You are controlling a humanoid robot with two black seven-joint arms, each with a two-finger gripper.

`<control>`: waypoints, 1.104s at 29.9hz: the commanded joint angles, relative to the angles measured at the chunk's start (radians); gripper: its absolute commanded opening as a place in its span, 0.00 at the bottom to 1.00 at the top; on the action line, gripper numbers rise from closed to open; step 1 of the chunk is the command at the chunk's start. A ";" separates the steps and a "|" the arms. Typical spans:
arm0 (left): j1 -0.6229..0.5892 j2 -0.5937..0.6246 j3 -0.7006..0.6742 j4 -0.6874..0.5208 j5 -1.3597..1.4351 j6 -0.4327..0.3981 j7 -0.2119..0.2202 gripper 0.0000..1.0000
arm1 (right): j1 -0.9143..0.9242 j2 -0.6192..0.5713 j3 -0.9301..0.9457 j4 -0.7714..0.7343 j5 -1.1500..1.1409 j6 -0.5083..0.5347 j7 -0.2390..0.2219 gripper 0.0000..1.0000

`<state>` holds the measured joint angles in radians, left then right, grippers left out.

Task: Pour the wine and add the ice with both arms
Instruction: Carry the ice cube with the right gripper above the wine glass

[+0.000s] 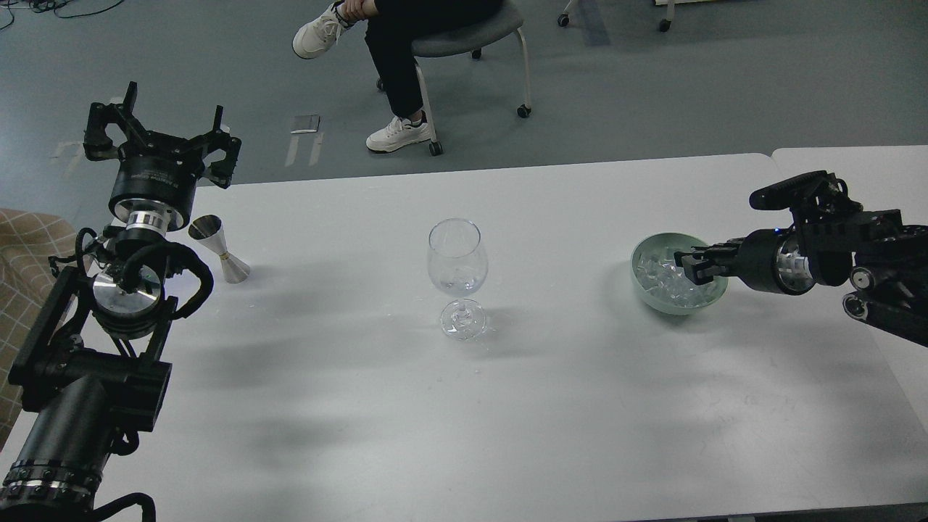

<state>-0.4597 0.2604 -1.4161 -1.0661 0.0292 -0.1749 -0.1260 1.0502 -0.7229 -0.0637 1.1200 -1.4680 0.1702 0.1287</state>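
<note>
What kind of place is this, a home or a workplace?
Probably a lab or office, not a home: grey floor, a chair on wheels with a seated person, and a plain white table.

White table on a grey floor, a seated person beyond it.

The white table (pixel 507 406) fills the lower part of the view, its far edge running across well above the middle; soft grey shadows lie on its top. A second white table (pixel 855 163) butts against its right end, a thin seam between them. Beyond the far edge lies grey floor (pixel 689 87). On it stands a grey-seated chair (pixel 471 36) on castors, with a person in black trousers (pixel 395 61) and white sneakers (pixel 399 134) sitting there. Left of the chair, a small flat silvery object (pixel 305 124) lies on the floor. At the table's left end shows a tan checked cloth (pixel 25 246).
</note>
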 commanded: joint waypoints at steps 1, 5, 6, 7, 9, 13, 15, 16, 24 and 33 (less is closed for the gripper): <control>0.000 -0.001 0.000 0.000 0.002 0.000 0.000 0.98 | 0.001 -0.039 0.076 0.052 0.002 0.000 0.000 0.00; -0.004 0.000 0.000 0.000 0.002 0.000 0.000 0.98 | -0.009 -0.076 0.229 0.125 0.002 0.000 0.000 0.00; -0.004 0.000 0.000 0.000 0.002 0.000 -0.001 0.98 | -0.010 -0.078 0.248 0.138 0.002 -0.001 0.000 0.00; -0.005 0.000 0.002 0.000 0.002 0.000 -0.001 0.98 | -0.013 -0.078 0.266 0.150 0.003 -0.001 0.002 0.00; -0.007 0.000 0.000 0.000 0.002 0.000 -0.001 0.98 | -0.016 -0.076 0.314 0.193 0.003 -0.011 0.003 0.00; -0.010 -0.001 -0.001 0.000 0.002 0.000 -0.001 0.98 | -0.027 -0.064 0.406 0.312 0.003 -0.026 0.003 0.00; -0.010 0.000 -0.001 0.000 0.002 0.000 -0.001 0.98 | -0.033 -0.061 0.423 0.356 0.003 -0.040 0.003 0.00; -0.010 0.002 -0.004 0.000 0.002 -0.001 -0.001 0.98 | -0.039 -0.052 0.441 0.382 0.003 -0.050 0.003 0.00; -0.010 0.000 -0.007 -0.002 0.002 -0.001 -0.001 0.98 | -0.042 0.178 0.475 0.380 -0.011 -0.051 -0.011 0.00; -0.010 0.010 -0.015 -0.002 -0.003 -0.002 0.000 0.98 | -0.042 0.293 0.440 0.316 -0.014 -0.046 -0.044 0.00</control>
<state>-0.4699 0.2669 -1.4299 -1.0676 0.0301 -0.1763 -0.1274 1.0081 -0.4446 0.3935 1.4508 -1.4812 0.1242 0.0868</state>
